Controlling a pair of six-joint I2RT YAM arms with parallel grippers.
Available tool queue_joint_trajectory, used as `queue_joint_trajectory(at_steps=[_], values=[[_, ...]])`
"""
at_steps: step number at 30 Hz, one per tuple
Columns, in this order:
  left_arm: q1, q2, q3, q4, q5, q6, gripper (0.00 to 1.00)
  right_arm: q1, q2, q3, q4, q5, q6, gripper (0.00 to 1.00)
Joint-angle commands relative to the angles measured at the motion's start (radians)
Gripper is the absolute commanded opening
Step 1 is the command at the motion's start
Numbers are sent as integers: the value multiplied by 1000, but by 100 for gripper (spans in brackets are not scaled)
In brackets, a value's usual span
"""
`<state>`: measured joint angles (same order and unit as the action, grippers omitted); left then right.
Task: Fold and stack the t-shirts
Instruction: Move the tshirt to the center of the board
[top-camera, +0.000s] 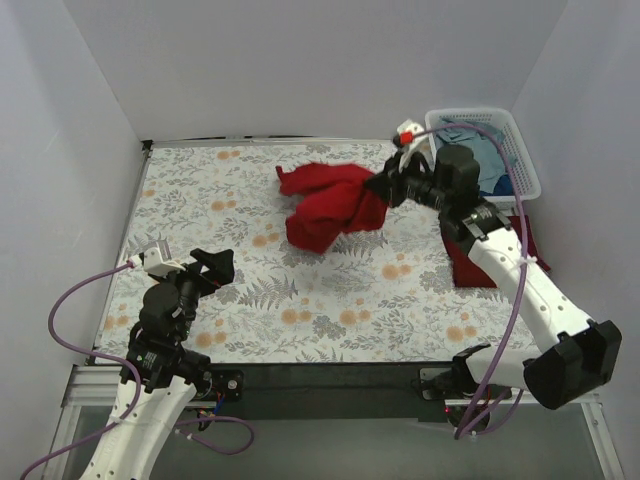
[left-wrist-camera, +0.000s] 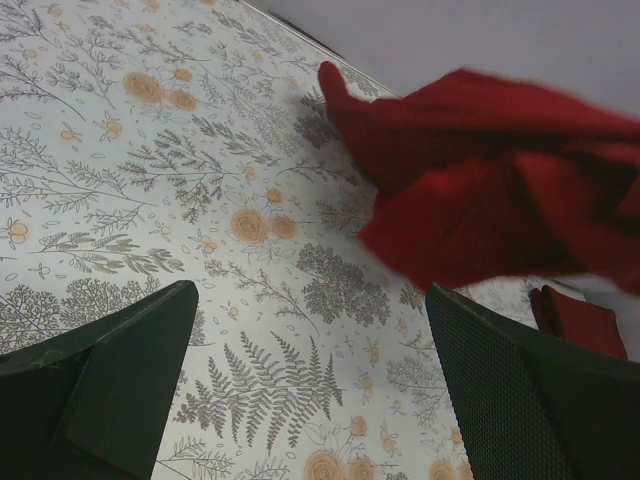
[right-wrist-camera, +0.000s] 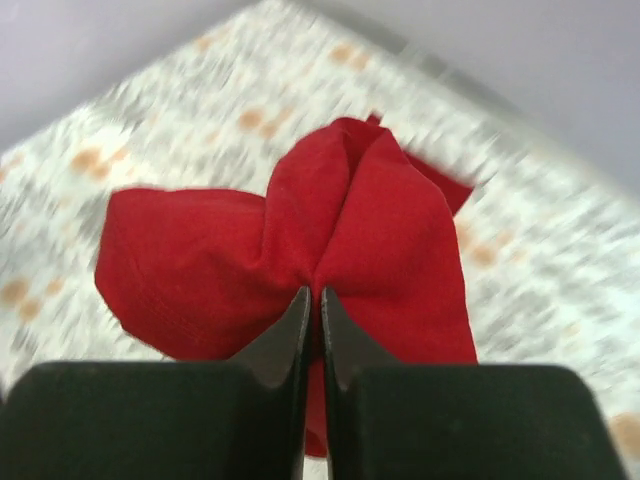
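The bright red t-shirt (top-camera: 325, 205) is a bunched-up wad over the far middle of the desk (top-camera: 330, 300). It's pinched at one fold by my right gripper (right-wrist-camera: 311, 300), which is clamped tight on the cloth. Can't tell if that's a hem or just a random fold. My left gripper (top-camera: 215, 268) sits spread wide with nothing in it, near-left, well apart. I reckon the trick here is swinging high and fast so the shirt spreads out, then bringing the left in for a corner. The maroon t-shirt (top-camera: 462, 268) lies under my right arm, near the basket (top-camera: 520, 150).
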<state>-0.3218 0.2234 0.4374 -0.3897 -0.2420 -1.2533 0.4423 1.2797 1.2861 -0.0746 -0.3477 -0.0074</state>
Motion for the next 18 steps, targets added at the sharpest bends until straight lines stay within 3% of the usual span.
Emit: queue_joint_trajectory(at_steps=[1,5,8,12,18], values=[[1,8,0,-8,9,8,98,24,-115,-244,-146,-189,32,12],[3,22,-3,2,15,8,98,29,-265,-451,-263,64,35,37],[1,36,-5,6,18,12,98,29,-313,-499,-323,128,18,45],[3,66,-9,11,20,9,97,27,-258,-513,-311,96,59,45],[3,282,46,-1,134,-61,94,47,-128,-521,-215,1,122,45]])
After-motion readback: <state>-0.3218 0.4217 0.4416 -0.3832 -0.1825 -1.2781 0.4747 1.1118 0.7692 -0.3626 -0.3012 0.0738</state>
